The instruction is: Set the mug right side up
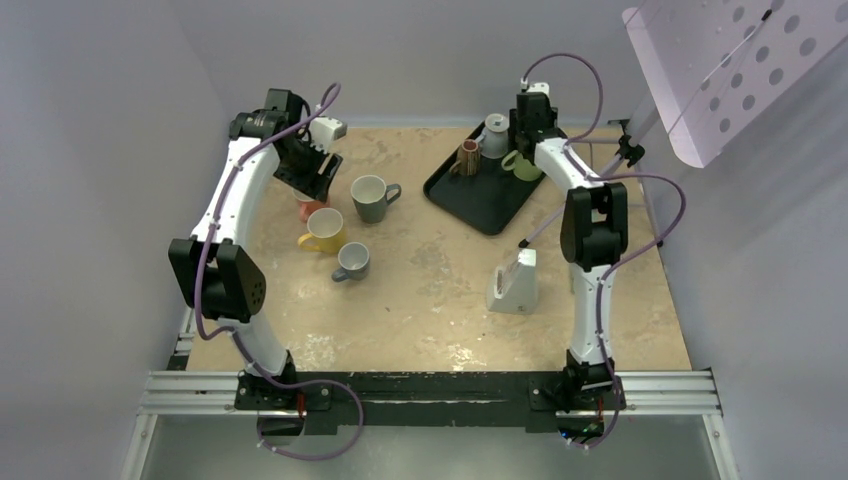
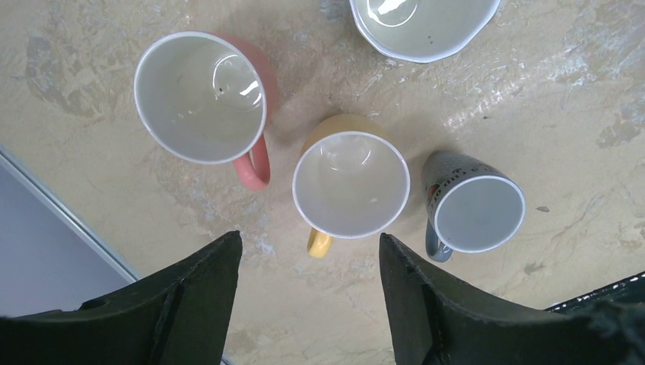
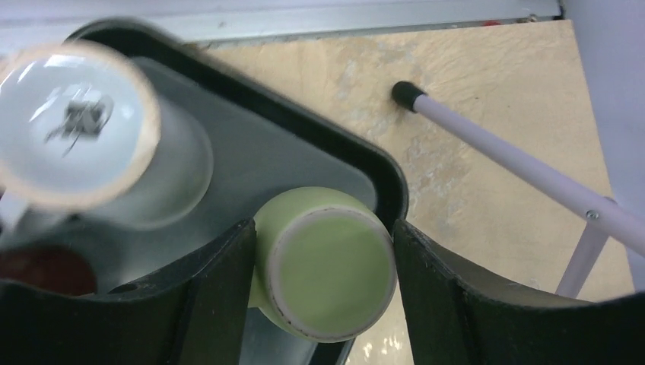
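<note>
A light green mug (image 3: 327, 266) stands upside down, base up, at the right corner of the black tray (image 3: 304, 122); in the top view this green mug (image 1: 520, 165) is half hidden by the arm. My right gripper (image 3: 323, 228) is shut on it, one finger against each side of its body. My left gripper (image 2: 310, 239) hangs open above the table at the far left (image 1: 310, 175), with nothing between its fingers. Just beyond its fingertips stands a yellow mug (image 2: 350, 182), right side up.
On the tray (image 1: 470, 195) also stand an upside-down white mug (image 3: 76, 122) and a brown mug (image 1: 468, 157). Upright on the table are a pink mug (image 2: 201, 95), a grey-blue mug (image 2: 475, 209) and a large grey mug (image 1: 372, 198). A white stand (image 1: 515, 283) is mid-right. A thin white rod (image 3: 517, 163) slants beside the tray.
</note>
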{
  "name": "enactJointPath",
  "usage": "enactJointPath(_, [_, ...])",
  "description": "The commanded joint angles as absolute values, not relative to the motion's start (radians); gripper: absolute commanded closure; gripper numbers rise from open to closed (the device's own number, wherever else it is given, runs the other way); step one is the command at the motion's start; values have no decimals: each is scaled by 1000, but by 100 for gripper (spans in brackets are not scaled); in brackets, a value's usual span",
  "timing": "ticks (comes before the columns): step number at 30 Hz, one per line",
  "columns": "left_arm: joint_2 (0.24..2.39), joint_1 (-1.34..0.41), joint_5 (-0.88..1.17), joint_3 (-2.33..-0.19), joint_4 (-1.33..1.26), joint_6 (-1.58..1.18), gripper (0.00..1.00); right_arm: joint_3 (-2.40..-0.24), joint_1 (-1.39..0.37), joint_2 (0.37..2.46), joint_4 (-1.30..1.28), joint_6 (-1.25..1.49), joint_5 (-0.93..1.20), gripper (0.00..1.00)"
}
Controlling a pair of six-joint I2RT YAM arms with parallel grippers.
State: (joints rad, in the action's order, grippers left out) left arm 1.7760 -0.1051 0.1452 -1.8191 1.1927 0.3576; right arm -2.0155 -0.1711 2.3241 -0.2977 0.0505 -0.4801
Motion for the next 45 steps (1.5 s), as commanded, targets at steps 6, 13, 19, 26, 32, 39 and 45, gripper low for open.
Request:
enactJointPath(6, [1702,-104,212,-1797,1193,349,30,-1579,-208,2041,-153,-169,-224,35])
enactJointPath(13, [1680,-104,259,-1786,1196,346,30,-1537,-227,1946,-146,-222,-288,21])
enactJointPath(19, [1655,-104,322,-1785,1212,346,30,-1528,-282,1861,-168,-75,-459,19])
enactJointPath(26, [1636,-104,337,-1772,1215,349,30,-1448,-323,1865,-236,278,-425,31])
enactJointPath(32, [1630,-104,349,-1772,1218,345,29,-1438,-332,1913,-222,395,-421,37])
enactJointPath(39, [1619,-104,371,-1769,1219,346,30,-1519,-314,2037,-251,435,-460,42])
enactJointPath(45, [1601,-104,363,-1761,1220,353,29,-1531,-294,2073,-252,459,-490,78])
